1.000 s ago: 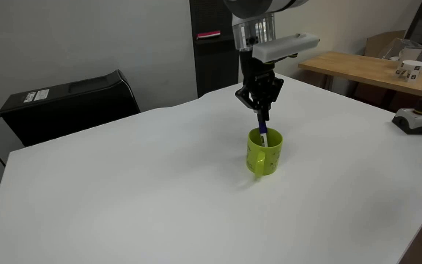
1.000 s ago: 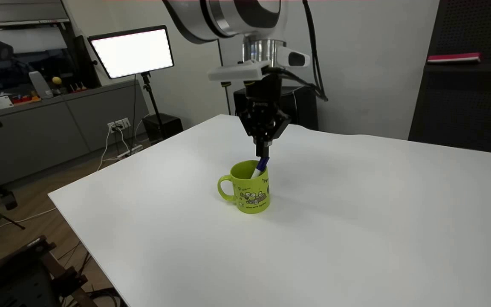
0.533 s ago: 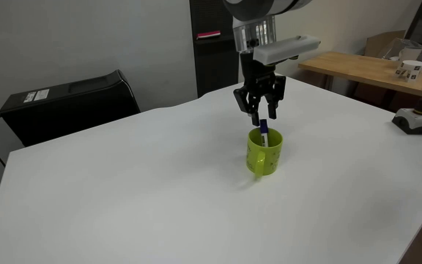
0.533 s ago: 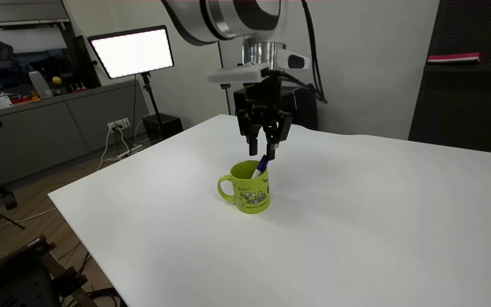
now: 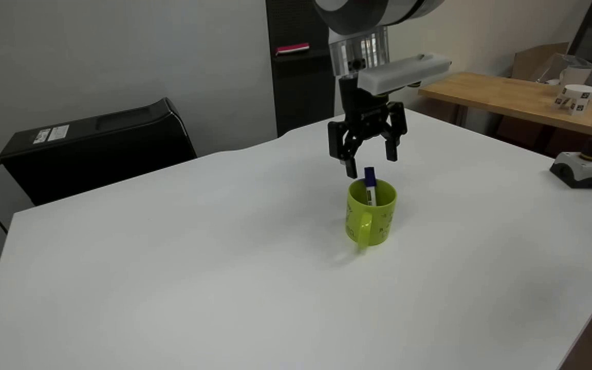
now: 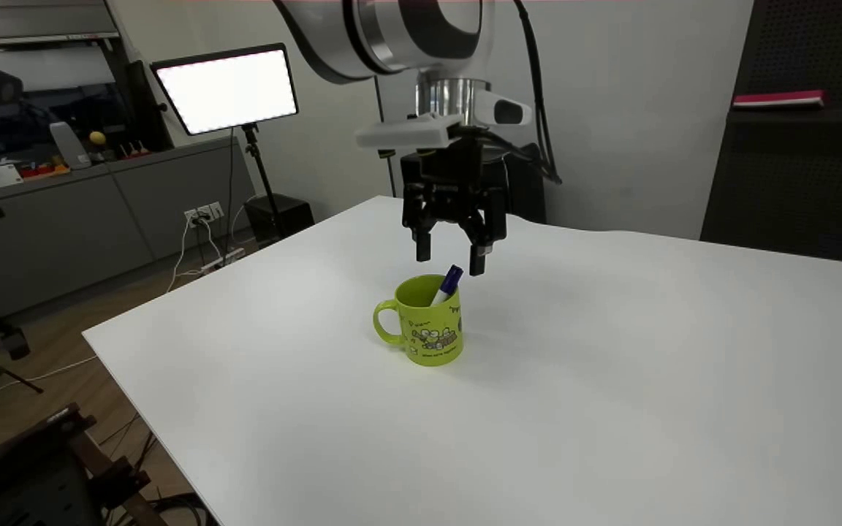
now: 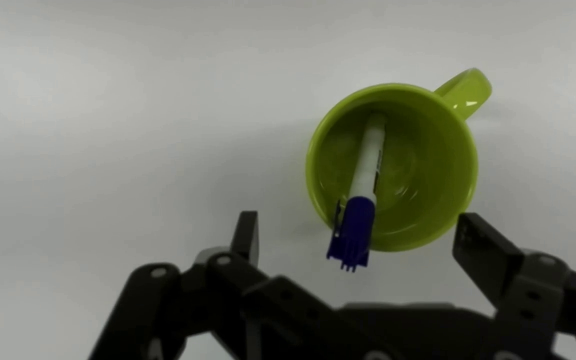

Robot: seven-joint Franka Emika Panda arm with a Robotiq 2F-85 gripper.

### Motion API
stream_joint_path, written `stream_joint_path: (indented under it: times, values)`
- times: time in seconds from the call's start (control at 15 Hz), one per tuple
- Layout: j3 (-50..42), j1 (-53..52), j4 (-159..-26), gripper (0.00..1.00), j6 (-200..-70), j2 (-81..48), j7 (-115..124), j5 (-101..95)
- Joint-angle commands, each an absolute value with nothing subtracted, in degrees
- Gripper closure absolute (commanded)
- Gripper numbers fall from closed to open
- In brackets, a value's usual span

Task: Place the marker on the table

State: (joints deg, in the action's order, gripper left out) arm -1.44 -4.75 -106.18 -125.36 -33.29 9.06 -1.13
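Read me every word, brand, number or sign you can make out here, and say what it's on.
No text reads with certainty.
Green mug: lettering on its side, too small to read.
Marker: dark print on the body, too blurred to read.
Black box: two white labels, too small to read.
White item on wooden table: black square marks, also unreadable.

1. Exterior views: both looked obliquely down across the surface [image 5: 172,282] from well back; shared the cup [image 6: 427,325] and end effector [image 5: 371,167].
2. Wrist view: looked nearly straight down, close above, into the cup.
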Motion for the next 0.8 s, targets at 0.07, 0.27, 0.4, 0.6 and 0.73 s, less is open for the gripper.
stream_joint_path:
  times: [0.07,0.27,0.4,0.6,0.73]
  values:
    - [-1.18,-4.02,-106.87,0.0,-127.31,-33.12,9.38,-0.62]
    - [-1.19,-3.8,-107.23,0.0,-128.07,-33.45,9.28,-0.52]
    - [-1.26,-3.75,-107.4,0.26,-128.39,-33.67,9.31,-0.62]
    - [-1.35,-3.79,-107.47,0.47,-128.18,-34.11,9.53,-0.75]
    - [-1.41,-3.86,-107.5,0.61,-127.93,-34.4,9.64,-0.87]
